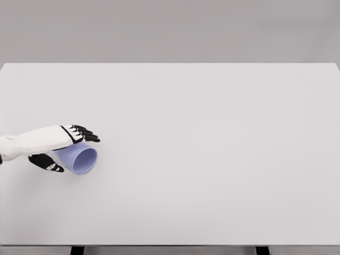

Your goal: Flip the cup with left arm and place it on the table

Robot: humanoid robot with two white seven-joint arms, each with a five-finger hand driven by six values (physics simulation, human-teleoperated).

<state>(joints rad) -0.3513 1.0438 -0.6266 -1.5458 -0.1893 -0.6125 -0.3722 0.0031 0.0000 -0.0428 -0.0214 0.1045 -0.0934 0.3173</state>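
A pale blue cup [79, 159] lies on its side on the white table [212, 149], its open mouth facing right and toward me. My left hand [64, 149] comes in from the left edge and straddles the cup: the black fingers [85, 134] reach over its far side and the thumb [47, 162] sits at its near side. The fingers are not closed around the cup's body, whose base end is hidden behind the hand. The right arm is out of view.
The table's far edge runs across the picture near the top and its front edge near the bottom. A plain grey wall stands behind.
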